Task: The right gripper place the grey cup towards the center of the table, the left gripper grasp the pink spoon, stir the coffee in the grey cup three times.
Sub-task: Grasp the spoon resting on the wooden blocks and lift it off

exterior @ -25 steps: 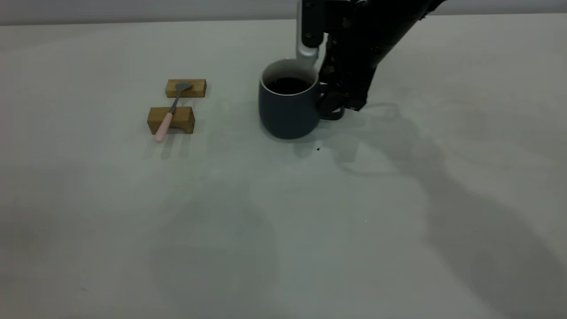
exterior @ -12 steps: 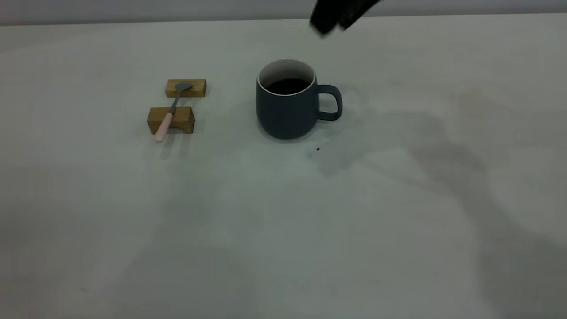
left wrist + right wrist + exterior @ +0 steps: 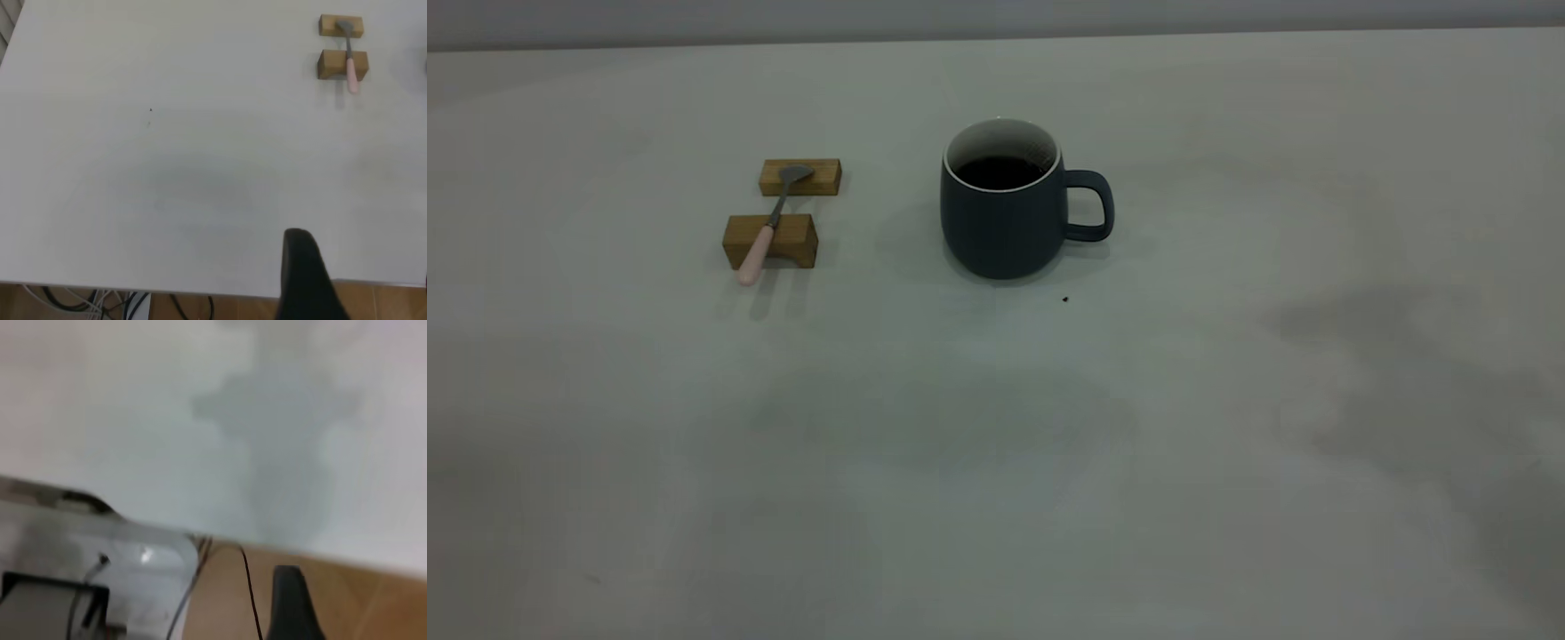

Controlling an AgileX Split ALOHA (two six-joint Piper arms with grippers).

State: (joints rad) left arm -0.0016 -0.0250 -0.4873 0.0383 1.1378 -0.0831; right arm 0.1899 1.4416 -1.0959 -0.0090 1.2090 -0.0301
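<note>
The grey cup (image 3: 1000, 222) stands upright near the middle of the table (image 3: 996, 444), its handle (image 3: 1094, 206) pointing right, with dark coffee (image 3: 1005, 172) inside. To its left, the pink spoon (image 3: 769, 222) lies across two wooden blocks; in the left wrist view the spoon (image 3: 349, 61) is far off. Neither gripper appears in the exterior view. My left gripper (image 3: 363, 267) hangs over the table's near edge, one dark finger (image 3: 300, 273) showing and a wide empty gap beside it. My right gripper (image 3: 360, 600) is off the table's edge above the floor, open and empty.
The far wooden block (image 3: 800, 177) carries the spoon's bowl and the near block (image 3: 771, 240) its handle. A tiny black speck (image 3: 1065, 299) lies just in front of the cup. Cables (image 3: 248, 587) and a pale frame (image 3: 80, 573) sit beside the table edge.
The right gripper let go of the cup's handle, rose and pulled back out of the exterior view. The cup stayed in place; the spoon has not moved.
</note>
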